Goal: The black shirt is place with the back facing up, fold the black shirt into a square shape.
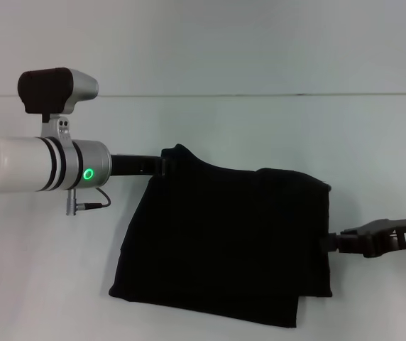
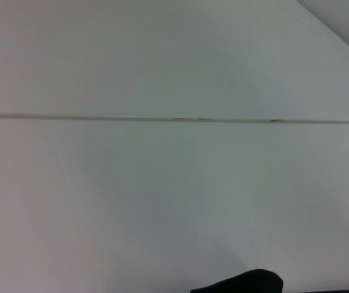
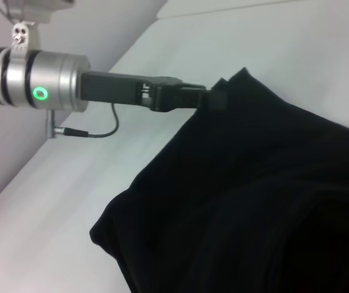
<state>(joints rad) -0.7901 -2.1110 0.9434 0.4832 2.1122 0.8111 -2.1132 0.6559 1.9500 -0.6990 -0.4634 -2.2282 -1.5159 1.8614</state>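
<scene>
The black shirt lies on the white table as a rough rectangle, with a folded layer showing along its near right side. My left gripper is at the shirt's far left corner and is shut on a raised peak of fabric. The right wrist view shows the same: the left gripper pinches the corner of the black shirt. My right gripper reaches in from the right and meets the shirt's right edge at mid-height. The left wrist view shows only a small black sliver over bare table.
The white table surface runs out beyond the shirt to a seam line at the back. My left arm's white and silver wrist, with a green light, hangs over the table's left side.
</scene>
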